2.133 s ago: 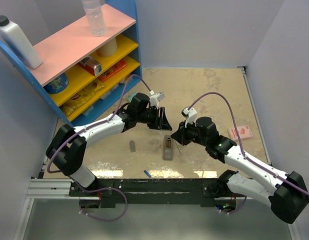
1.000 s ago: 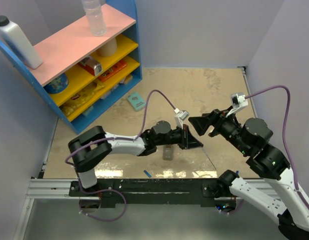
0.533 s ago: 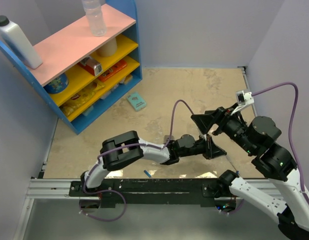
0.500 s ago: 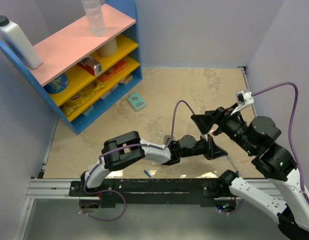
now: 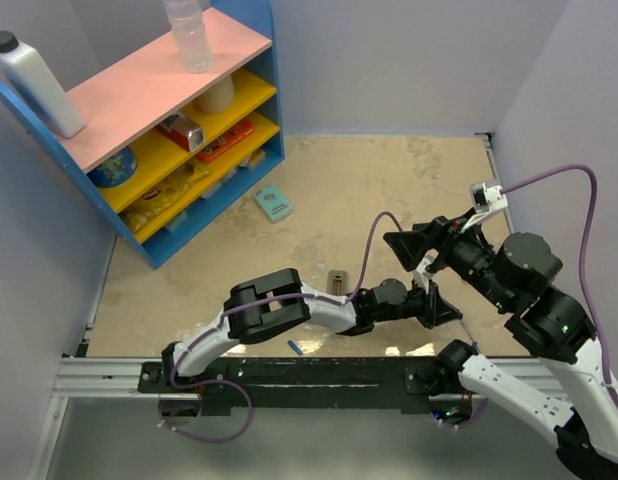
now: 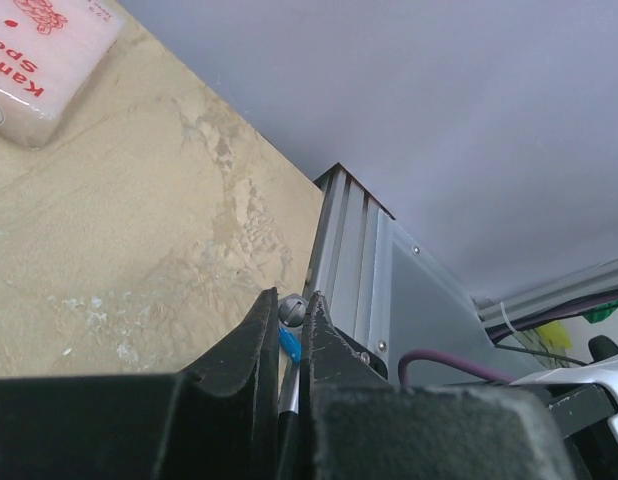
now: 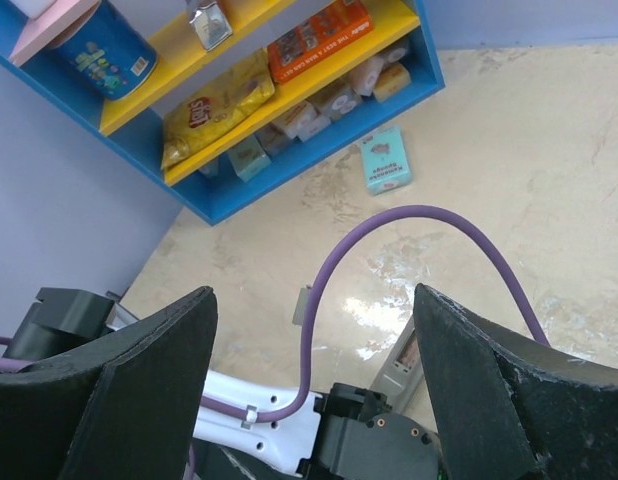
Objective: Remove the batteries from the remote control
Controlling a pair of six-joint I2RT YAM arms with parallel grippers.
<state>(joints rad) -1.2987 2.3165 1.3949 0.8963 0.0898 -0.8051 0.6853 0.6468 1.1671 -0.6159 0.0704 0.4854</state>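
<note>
1. Left gripper: I find the jaws closed on a thin rod-like tool that sticks out past the fingertips.
2. Left arm position: in the overhead view it reaches across to the right half of the table, with its gripper low near the front right. Its wrist view shows a pink packet lying on the table farther off. A metal rail at the table's edge sits just past the fingertips.
3. Right gripper: raised above the left one, jaws spread wide, with nothing between them. Its own wrist view confirms this.
4. Remote control: flat on the table near the middle front, partly covered by the left arm and apart from both grippers.
5. Battery: loose on the table by the front edge, closer to the arm bases than the remote.
6. Other items: a teal box lies on the table near the blue shelf unit.
</note>
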